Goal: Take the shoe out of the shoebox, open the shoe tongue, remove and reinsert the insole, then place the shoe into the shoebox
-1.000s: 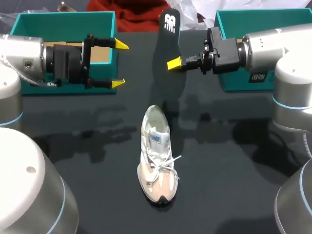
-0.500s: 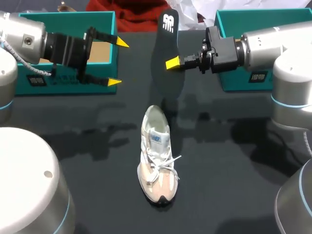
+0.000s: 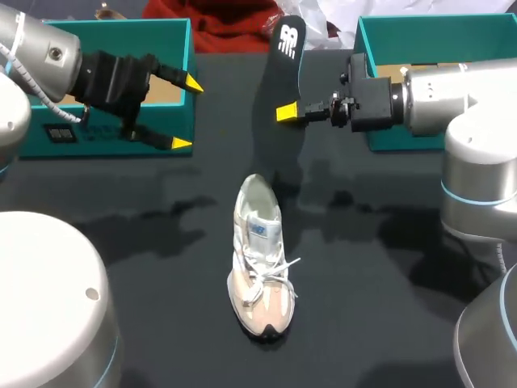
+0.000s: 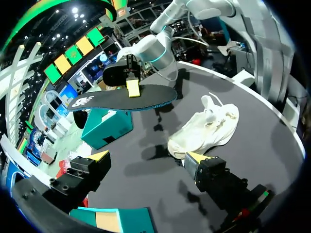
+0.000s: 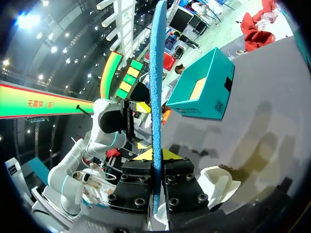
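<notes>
Dark foam insole with a blue underside (image 3: 283, 73): out of the shoe and held roughly flat in the air, clamped between the fingers of my right gripper (image 3: 287, 112). In the right wrist view the insole (image 5: 156, 97) runs straight out ahead of the gripper (image 5: 156, 155), thin edge toward the camera.

Cream and white lace-up sneaker (image 3: 260, 259): upright on the black table (image 3: 363, 283), toe toward me, mouth facing away. It lies below the insole and nearer to me, and nothing touches it.

Left gripper (image 3: 186, 113): fingers spread wide, holding nothing, in the air just in front of the teal cardboard shoebox on the left (image 3: 105, 27). A second teal box (image 3: 436, 24) sits behind the right arm. The left wrist view shows the sneaker (image 4: 206, 128) beyond my open gripper (image 4: 149, 156), with the insole (image 4: 121, 97) in the air farther off.

Judgement: removal is done and reinsertion is the step in hand.

Notes for doing it well:
- Keep the insole flat, blue side down.
- The printed end looks like the heel, so lead with the other end.
- Feed it in at a shallow angle through the mouth, toward the toe.
- Use the left gripper to pin the sneaker or hold the tongue up, or the light shoe may slide.
- Risk: the foam could buckle at the collar, so release only once it is seated.
</notes>
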